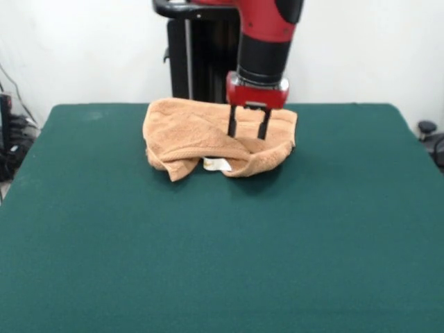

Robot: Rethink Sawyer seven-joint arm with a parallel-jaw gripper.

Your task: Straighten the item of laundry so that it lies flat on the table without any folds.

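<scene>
The light orange-tan terry towel (208,135) lies crumpled on the dark green table (222,243), near the far edge at the middle. Its near edge is folded and rolled under, with a small white label (217,164) showing beneath the fold. My gripper (248,135) hangs from the red and black arm straight down over the towel's right half. Its two black fingers (232,125) stand apart and open, with the tips at or just above the cloth. Nothing is held between them.
The robot's black pedestal (198,55) stands behind the table's far edge. Cables and dark equipment (10,142) sit off the table's left side, and a dark object (429,132) off the right.
</scene>
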